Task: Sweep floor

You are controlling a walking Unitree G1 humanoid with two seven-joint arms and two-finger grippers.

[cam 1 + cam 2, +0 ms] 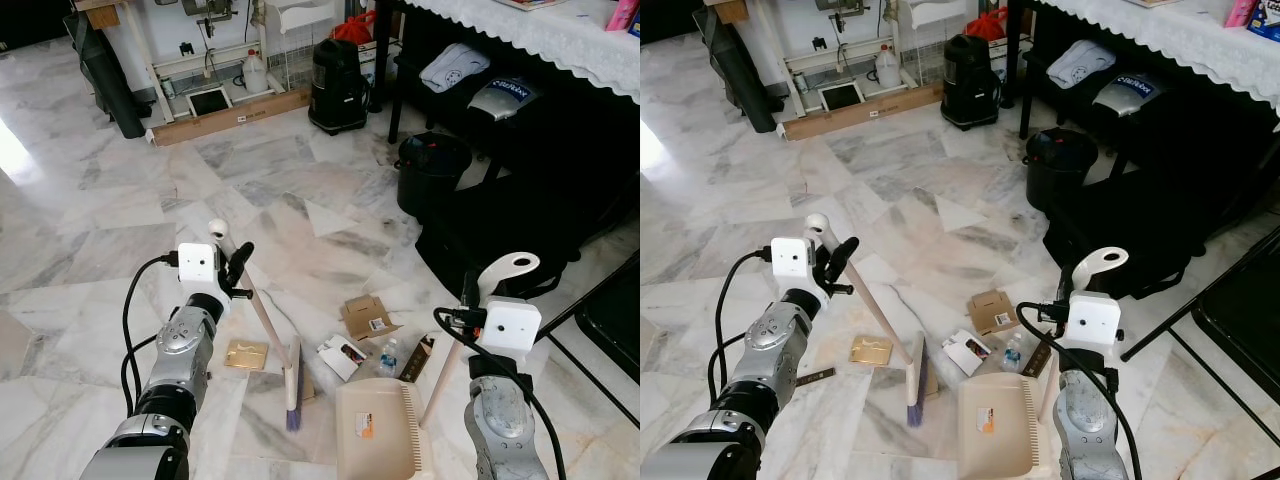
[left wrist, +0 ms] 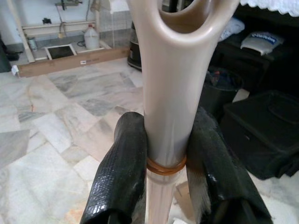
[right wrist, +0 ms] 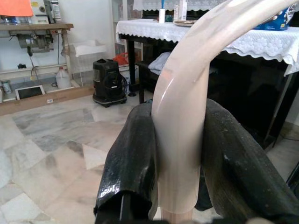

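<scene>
My left gripper (image 1: 232, 262) is shut on the top of a beige broom handle (image 2: 174, 93). The stick slants down to the broom head (image 1: 291, 382), whose purple bristles rest on the marble floor. My right gripper (image 1: 470, 290) is shut on the handle (image 3: 184, 121) of a beige dustpan (image 1: 375, 427) that stands on the floor at the front. Between broom and dustpan lie scraps: a brown cardboard box (image 1: 366, 317), a white card (image 1: 341, 356), a small plastic bottle (image 1: 389, 355), a dark wrapper (image 1: 416, 357). A gold square packet (image 1: 246, 354) lies left of the broom head.
A black bin (image 1: 430, 172) and black bags (image 1: 510, 235) sit under a table with a white lace cloth (image 1: 560, 35) on the right. A black vacuum (image 1: 338, 85) and a long cardboard box stand at the back. A dark chair frame (image 1: 605, 310) is at the right.
</scene>
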